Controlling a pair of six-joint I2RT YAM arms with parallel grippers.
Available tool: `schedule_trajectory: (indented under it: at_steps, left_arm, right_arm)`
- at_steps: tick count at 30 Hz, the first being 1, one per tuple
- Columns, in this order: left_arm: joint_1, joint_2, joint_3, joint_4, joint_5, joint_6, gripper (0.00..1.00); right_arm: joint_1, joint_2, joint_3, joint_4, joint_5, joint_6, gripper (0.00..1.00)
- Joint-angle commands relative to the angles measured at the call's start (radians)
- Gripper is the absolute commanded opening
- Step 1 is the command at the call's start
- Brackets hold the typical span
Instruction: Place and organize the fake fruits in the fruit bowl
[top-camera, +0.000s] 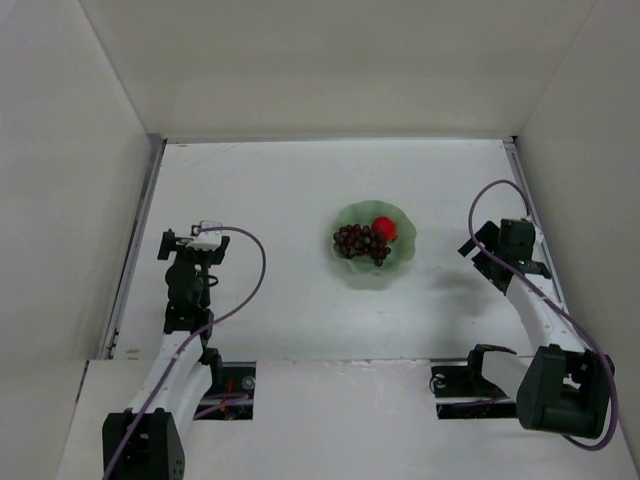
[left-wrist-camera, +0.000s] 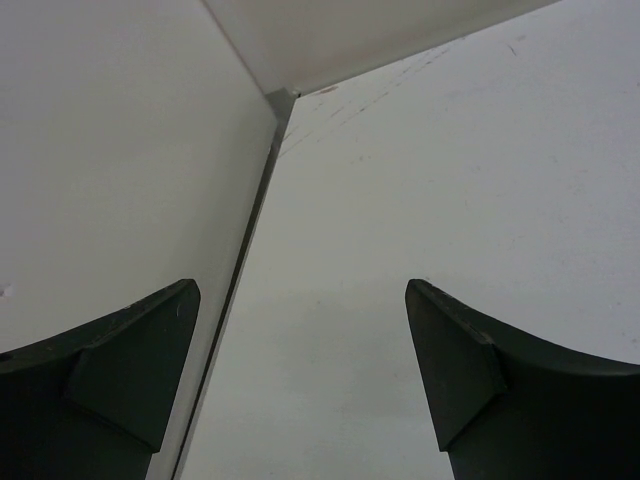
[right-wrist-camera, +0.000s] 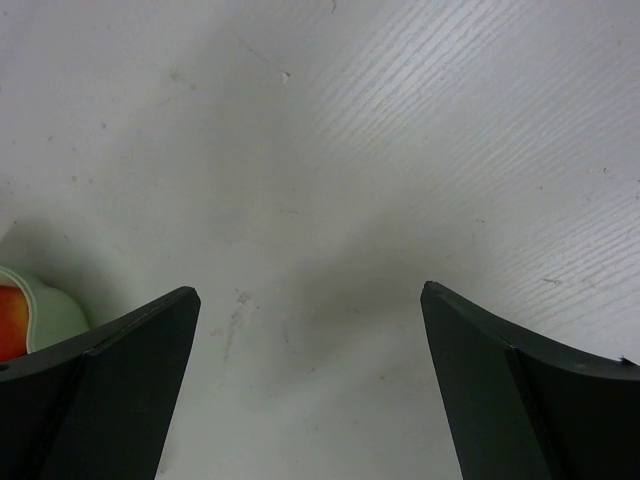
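Both fruits look home to me, so my worry now is undoing it. My right pincer (right-wrist-camera: 308, 292) hangs over bare table (top-camera: 270, 200) with its jaws wide apart and nothing between them. The bowl (right-wrist-camera: 50, 312) shows at the left edge of its wrist view, so it is near. If I swing that arm inward carelessly, a finger could clip the wavy rim and shove or tip the bowl. The grapes (top-camera: 360, 242) sit toward the left side of the bowl and could spill over the low edge. The red fruit (top-camera: 383, 228) is round, and I'd expect it to roll at any jolt.

My left pincer (left-wrist-camera: 300, 290) is also spread and empty. It is well apart from the bowl and aimed at the seam where the side wall meets the table, so there is little risk there.

The bowl itself is pale mint green and shallow with a scalloped rim, right of the table's centre. The dark maroon bunch rests touching the bright red fruit behind it.
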Motion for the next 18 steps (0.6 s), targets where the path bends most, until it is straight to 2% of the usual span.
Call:
schedule_trajectory:
  at_steps: [1, 18]
  left_arm:
    - [0.011, -0.011, -0.017, 0.066, 0.023, -0.033, 0.84]
    - [0.015, -0.014, -0.022, 0.066, 0.029, -0.038, 0.84]
  right_arm:
    - [-0.011, -0.020, 0.011, 0.005, 0.010, 0.012, 1.00]
    - [-0.015, -0.062, 0.015, 0.006, 0.021, 0.006, 1.00]
